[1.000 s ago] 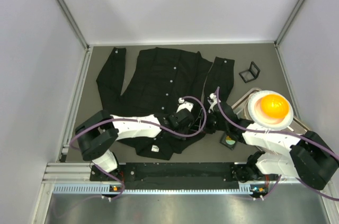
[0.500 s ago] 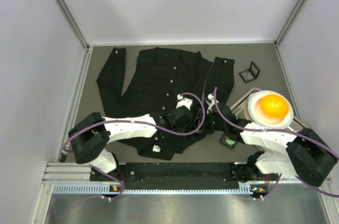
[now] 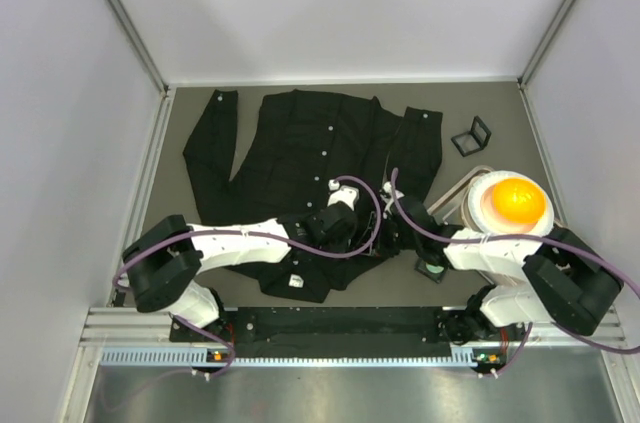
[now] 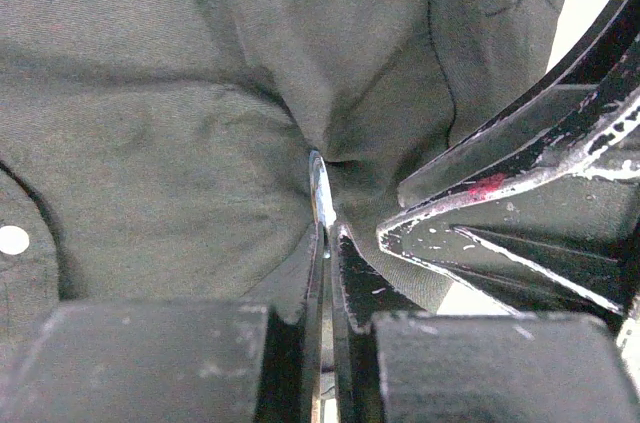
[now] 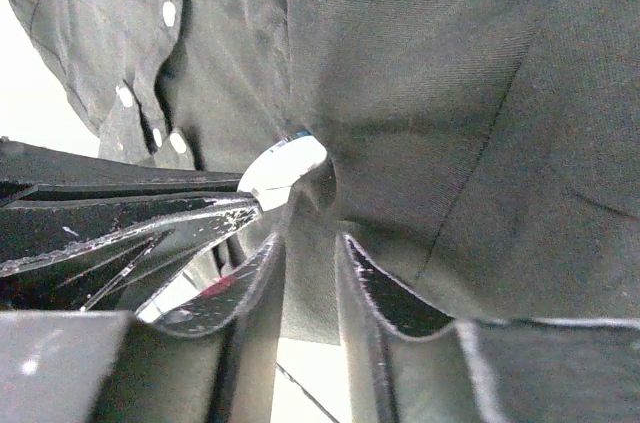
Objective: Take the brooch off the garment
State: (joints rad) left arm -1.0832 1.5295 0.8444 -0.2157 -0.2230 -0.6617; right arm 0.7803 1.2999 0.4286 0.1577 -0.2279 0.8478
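The garment [image 3: 300, 158], a black shirt with small white buttons, lies spread on the grey table. Both grippers meet at its lower right edge. My left gripper [image 3: 366, 234] [image 4: 329, 235] is shut on the brooch [image 4: 320, 188], a thin shiny metal piece seen edge-on between its tips, with cloth puckered around it. In the right wrist view the brooch [image 5: 286, 167] shows as a bright disc against the garment [image 5: 440, 93]. My right gripper [image 3: 389, 227] [image 5: 306, 255] sits just below it, its fingers [image 5: 385, 293] parted over the fabric.
An orange dome on a white plate [image 3: 514, 204] stands at the right over a metal tray [image 3: 566, 234]. A small black frame [image 3: 471, 136] lies at the back right. A small black square piece [image 3: 432, 268] sits beside the right arm. Walls enclose the table.
My left gripper has shut on the brooch. My right gripper's jaws have narrowed over the cloth. Both wrists have shifted slightly left over the shirt's edge.
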